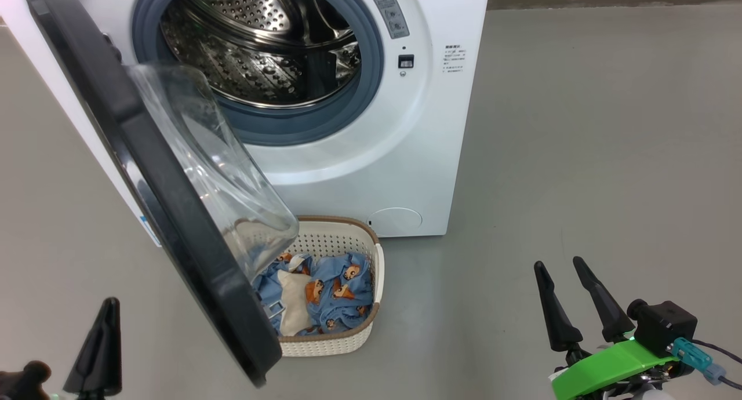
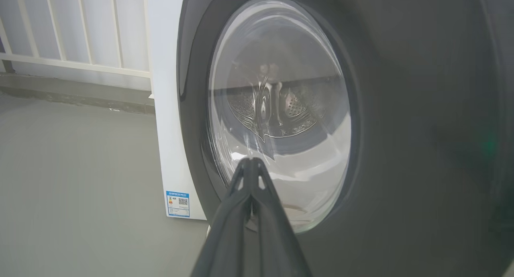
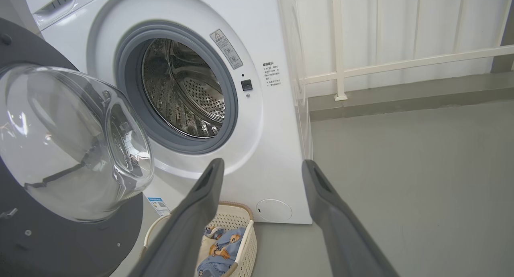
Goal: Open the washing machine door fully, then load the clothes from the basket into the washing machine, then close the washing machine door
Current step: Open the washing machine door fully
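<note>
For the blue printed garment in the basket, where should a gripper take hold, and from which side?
Pinch a raised fold of the blue garment near the basket right wall, coming down from above on the right. The open washing machine door overhangs the basket's left part, and the fabric lies crumpled, so a top pinch seems best.

This is a laundry area. A white washing machine stands on grey floor, with pale railing bars behind.
</note>
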